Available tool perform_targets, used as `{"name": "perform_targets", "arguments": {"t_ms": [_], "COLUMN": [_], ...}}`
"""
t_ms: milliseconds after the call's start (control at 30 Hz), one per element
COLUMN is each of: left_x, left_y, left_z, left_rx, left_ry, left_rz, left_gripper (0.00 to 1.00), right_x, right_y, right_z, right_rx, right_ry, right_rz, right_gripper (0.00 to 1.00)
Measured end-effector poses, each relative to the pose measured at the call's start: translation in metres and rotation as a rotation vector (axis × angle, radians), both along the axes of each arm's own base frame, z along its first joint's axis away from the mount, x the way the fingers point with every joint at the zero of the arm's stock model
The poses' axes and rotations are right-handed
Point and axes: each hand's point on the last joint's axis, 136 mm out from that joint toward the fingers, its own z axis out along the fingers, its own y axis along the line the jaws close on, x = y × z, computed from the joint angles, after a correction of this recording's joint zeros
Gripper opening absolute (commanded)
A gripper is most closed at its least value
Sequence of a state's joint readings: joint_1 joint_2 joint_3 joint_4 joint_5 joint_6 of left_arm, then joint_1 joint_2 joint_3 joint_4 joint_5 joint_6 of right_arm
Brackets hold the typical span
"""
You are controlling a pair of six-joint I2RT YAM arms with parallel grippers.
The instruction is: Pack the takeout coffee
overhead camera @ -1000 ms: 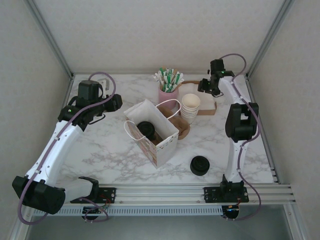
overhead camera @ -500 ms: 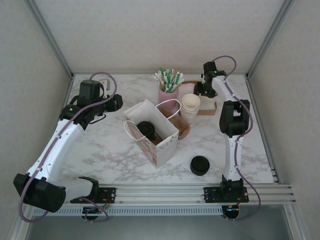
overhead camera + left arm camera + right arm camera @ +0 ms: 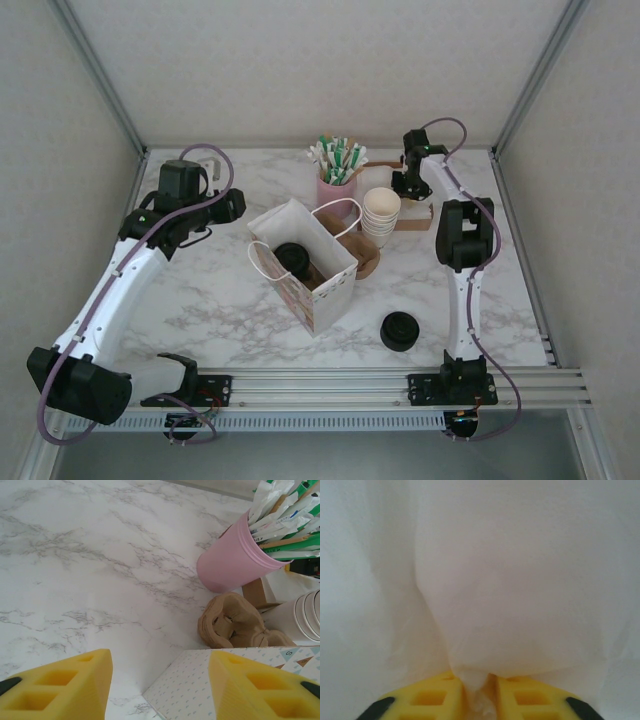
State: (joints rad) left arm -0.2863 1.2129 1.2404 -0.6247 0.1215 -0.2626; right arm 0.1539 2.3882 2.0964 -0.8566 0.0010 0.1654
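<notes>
The right gripper [image 3: 477, 687] is closed on a thin white paper sheet [image 3: 520, 580], behind the bag [image 3: 305, 270]. The left gripper [image 3: 160, 680] hangs open left of the bag. The cup carrier [image 3: 232, 627] lies just behind the bag. Lifting slowly should avoid tearing the sheet.

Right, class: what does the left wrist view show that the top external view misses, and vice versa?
Left wrist: the left gripper's yellow fingers, spread apart, and the small blue print on the white paper bag. Top external: the round black lid on the marble table, and a black-lidded cup inside the bag. Shared: the bag, the table, the pink cup of straws, the brown moulded-pulp cup carrier, the stack of cream paper cups.
</notes>
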Motion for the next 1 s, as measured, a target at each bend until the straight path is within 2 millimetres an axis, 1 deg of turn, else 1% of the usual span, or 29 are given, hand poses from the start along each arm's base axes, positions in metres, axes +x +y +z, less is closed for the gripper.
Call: {"name": "perform_targets", "arguments": {"t_ms": [200, 267, 333, 367, 500, 667, 733, 833, 933, 1000], "left_x": [0.000, 0.000, 0.000, 0.000, 0.000, 0.000, 0.000, -0.001, -0.001, -0.001], "left_y": [0.000, 0.000, 0.000, 0.000, 0.000, 0.000, 0.000, 0.000, 0.000, 0.000], "left_z": [0.000, 0.000, 0.000, 0.000, 0.000, 0.001, 0.001, 0.001, 0.001, 0.002], "left_rx": [0.001, 0.000, 0.000, 0.000, 0.000, -0.001, -0.001, -0.001, -0.001, -0.002], "left_ry": [0.000, 0.000, 0.000, 0.000, 0.000, -0.002, -0.003, -0.003, -0.004, -0.005], "left_rz": [0.000, 0.000, 0.000, 0.000, 0.000, 0.000, 0.000, 0.000, 0.000, 0.000], "left_gripper": [0.54, 0.54, 0.54, 0.54, 0.53, 0.53, 0.53, 0.54, 0.54, 0.54], "right_x": [0.001, 0.000, -0.002, -0.001, 0.000, -0.002, -0.006, -0.016, -0.029, -0.041], "right_y": [0.002, 0.002, 0.003, 0.003, 0.002, -0.006, -0.011, -0.018, -0.024, -0.028], "right_z": [0.010, 0.017, 0.028, 0.036, 0.070, 0.107, 0.121, 0.149, 0.187, 0.219], "right_rx": [0.016, 0.022, 0.037, 0.046, 0.070, 0.081, 0.074, 0.064, 0.057, 0.048], "right_ry": [-0.020, -0.033, -0.052, -0.068, -0.146, -0.236, -0.271, -0.331, -0.424, -0.502], "right_rz": [-0.006, -0.010, -0.016, -0.021, -0.036, -0.068, -0.084, -0.109, -0.130, -0.141], "right_gripper": [0.11, 0.09, 0.03, 0.00, 0.00, 0.00, 0.00, 0.00, 0.00, 0.00]}}
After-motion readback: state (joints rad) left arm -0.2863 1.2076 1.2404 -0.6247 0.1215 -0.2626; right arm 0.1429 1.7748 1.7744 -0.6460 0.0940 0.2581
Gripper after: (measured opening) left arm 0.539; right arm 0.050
